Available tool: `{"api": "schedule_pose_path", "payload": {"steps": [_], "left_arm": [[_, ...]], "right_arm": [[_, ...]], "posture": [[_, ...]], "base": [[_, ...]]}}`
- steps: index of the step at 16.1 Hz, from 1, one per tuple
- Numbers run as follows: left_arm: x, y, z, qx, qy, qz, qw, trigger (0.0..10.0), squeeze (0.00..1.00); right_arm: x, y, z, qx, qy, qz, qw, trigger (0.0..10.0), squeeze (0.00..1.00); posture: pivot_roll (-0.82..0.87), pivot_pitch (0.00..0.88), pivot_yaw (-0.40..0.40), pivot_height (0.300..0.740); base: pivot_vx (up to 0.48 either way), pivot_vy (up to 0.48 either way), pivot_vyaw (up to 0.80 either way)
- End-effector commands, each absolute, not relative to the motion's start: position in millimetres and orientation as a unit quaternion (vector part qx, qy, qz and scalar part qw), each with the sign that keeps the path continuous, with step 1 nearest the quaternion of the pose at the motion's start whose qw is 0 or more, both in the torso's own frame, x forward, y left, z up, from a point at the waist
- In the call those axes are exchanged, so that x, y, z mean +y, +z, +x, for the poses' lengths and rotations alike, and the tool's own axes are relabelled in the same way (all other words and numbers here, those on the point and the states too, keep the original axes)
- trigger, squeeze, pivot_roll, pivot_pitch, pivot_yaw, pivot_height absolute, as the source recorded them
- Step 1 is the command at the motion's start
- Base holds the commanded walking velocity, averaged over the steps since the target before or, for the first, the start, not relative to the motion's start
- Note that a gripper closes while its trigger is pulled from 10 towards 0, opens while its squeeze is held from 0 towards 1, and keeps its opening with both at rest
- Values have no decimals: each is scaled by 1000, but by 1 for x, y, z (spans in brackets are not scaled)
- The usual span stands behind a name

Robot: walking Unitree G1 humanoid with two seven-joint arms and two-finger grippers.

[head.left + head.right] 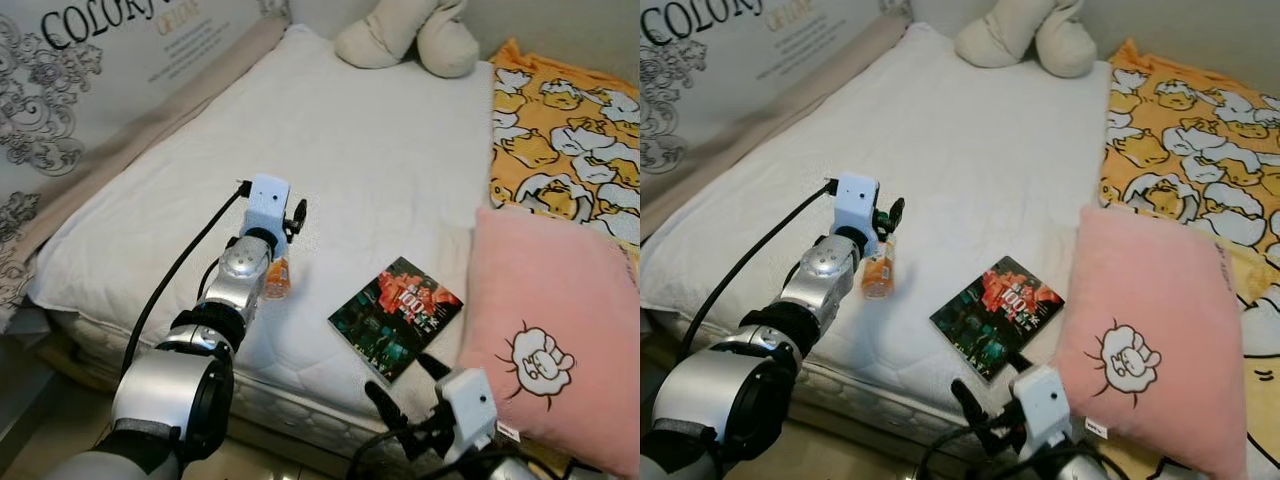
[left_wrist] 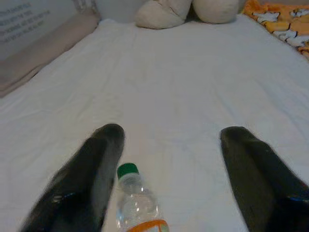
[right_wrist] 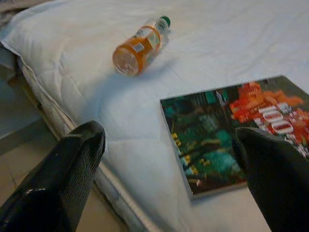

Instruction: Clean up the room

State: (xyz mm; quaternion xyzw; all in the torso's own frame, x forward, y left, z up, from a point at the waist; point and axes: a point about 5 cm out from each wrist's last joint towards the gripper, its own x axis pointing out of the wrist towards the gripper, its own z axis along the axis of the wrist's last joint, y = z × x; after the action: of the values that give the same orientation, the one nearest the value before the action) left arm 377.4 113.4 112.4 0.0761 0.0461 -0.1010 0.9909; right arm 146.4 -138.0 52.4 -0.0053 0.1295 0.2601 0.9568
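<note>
Right end effector (image 3: pixel 169 159) apart at mattress edge before book (image 3: pixel 231 130); left end effector (image 2: pixel 169 159) apart over half-hidden bottle (image 2: pixel 137 205).

I'm looking at a bed (image 1: pixel 330 150) w/ a white quilted cover, and it's carrying everything here. A bottle (image 3: pixel 140 44) w/ orange label & green cap is lying on its side near the front edge. A book (image 1: pixel 395 317) is lying flat just beside a pink pillow (image 1: pixel 545 335). A yellow blanket (image 1: pixel 565 140) is covering the right side. A cream plush (image 1: pixel 410 35) is sitting at the far end.
</note>
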Motion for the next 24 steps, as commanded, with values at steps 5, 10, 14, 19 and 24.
{"api": "schedule_pose_path", "payload": {"steps": [5,10,14,19,24], "left_arm": [[111,89,369,109,-88,119,983,10000,1000],[107,91,375,219,-76,56,971,10000,1000],[115,93,378,237,-54,63,968,10000,1000],[123,73,366,273,-32,108,955,10000,1000],[123,59,357,301,-32,115,946,10000,0]], "right_arm": [[-140,65,134,120,261,-23,958,10000,0],[-140,72,115,137,266,-30,954,10000,0],[-137,75,109,144,266,-28,953,10000,0],[-138,80,95,161,269,-28,949,10000,0],[-138,86,82,178,275,-27,944,10000,0]], "posture": [[-243,71,-52,740],[-292,106,-62,740],[-307,124,-61,740],[-336,153,-75,740],[-364,193,-88,740]], "base": [[0,0,0],[0,0,0],[0,0,0],[0,0,0],[0,0,0]]}}
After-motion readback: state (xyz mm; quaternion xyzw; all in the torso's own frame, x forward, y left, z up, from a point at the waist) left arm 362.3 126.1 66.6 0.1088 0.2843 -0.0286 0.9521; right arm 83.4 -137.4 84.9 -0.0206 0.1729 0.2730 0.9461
